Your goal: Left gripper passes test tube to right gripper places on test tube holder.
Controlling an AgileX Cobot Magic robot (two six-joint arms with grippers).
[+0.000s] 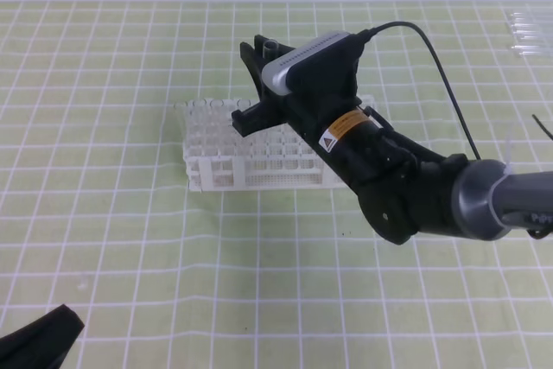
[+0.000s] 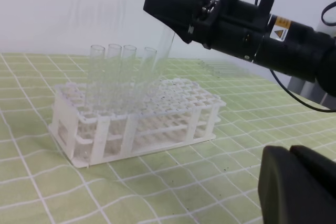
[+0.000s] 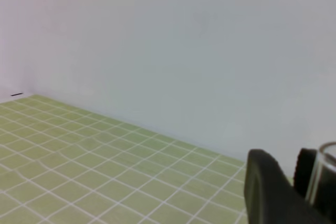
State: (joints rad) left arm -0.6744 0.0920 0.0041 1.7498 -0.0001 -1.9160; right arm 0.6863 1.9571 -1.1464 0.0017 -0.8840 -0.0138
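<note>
While my right gripper [image 2: 176, 11] clamps the tilted test tube [image 2: 167, 40] over the test tube holder [image 2: 136, 124] mid-mat, my withdrawn left gripper [image 2: 296, 184] looks empty; that slant could jam it on the grid.

A clear test tube [image 3: 321, 174] is seen at the lower right, beside a black finger [image 3: 270, 192], above green gridded matting [image 3: 94, 171].

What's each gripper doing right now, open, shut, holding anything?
Left gripper: only partly in view, cannot tell.
Right gripper: shut on the test tube above the test tube holder.
</note>
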